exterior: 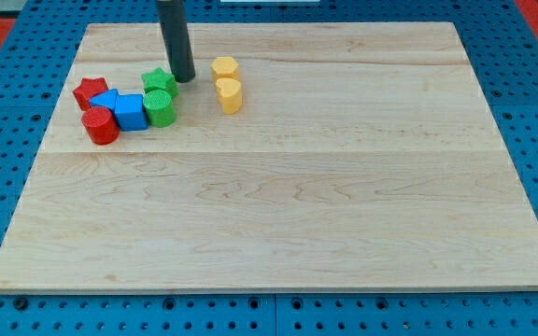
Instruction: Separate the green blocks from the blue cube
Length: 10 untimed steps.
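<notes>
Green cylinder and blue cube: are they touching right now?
Touching. The camera view shows the green cylinder pressed against the right side of the blue cube, with no board visible between them. My tip sits beside the green star.

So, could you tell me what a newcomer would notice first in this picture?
Probably the tight cluster of coloured blocks at the board's upper left: a red star, red cylinder, blue cube and two green blocks. My tip stands just right of the green star, with two yellow blocks beyond.
</notes>
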{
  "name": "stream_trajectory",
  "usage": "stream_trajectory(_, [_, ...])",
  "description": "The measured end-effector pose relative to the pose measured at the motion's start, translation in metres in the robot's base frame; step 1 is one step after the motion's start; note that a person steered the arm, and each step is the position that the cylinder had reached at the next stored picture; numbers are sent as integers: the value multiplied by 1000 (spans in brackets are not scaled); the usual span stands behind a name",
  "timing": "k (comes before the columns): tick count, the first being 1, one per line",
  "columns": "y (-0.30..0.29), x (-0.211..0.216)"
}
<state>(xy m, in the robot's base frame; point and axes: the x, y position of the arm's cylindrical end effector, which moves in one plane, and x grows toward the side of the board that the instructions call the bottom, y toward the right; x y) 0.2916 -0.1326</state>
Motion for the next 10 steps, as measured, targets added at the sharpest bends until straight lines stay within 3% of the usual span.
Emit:
stream_trajectory(1, [-13,-8])
stream_trajectory(2, [-26,17])
stream_trajectory(6, [-19,157])
stream_trajectory(7, [-19,160])
stream_trajectory(8, [-56,185])
stream_trajectory(9, [-103,180])
stream_trajectory(10, [-86,177])
